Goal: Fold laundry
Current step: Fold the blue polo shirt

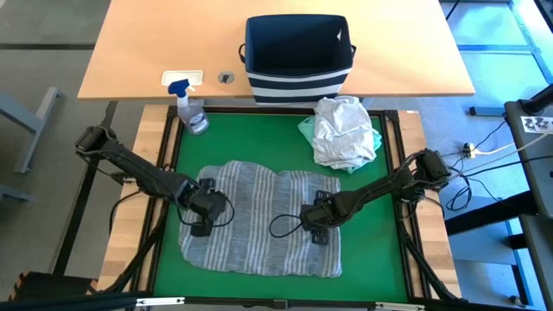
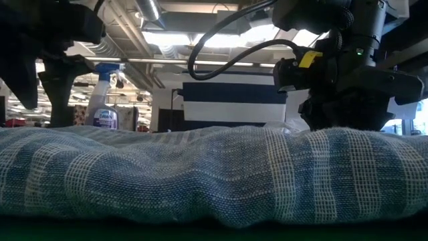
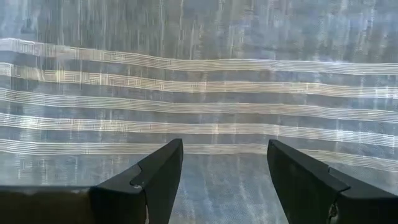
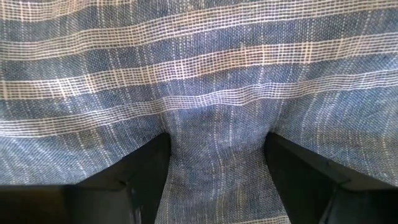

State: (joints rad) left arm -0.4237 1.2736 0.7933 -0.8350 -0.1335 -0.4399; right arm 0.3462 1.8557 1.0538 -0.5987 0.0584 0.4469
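bright even overhead light, glaring ceiling lamps (image 2: pixel 167 37) behind, silhouetted arms

One word can be read: "DAWN", which is showing in white letters on the dark blue label of the clear plastic spray bottle with the blue trigger head (image 2: pixel 105 100), seen in the low view standing behind the striped cloth. The smaller print under that word is too fine to make out. In the high view the same bottle (image 1: pixel 192 111) is standing at the green mat's far left corner, its label unreadable there.
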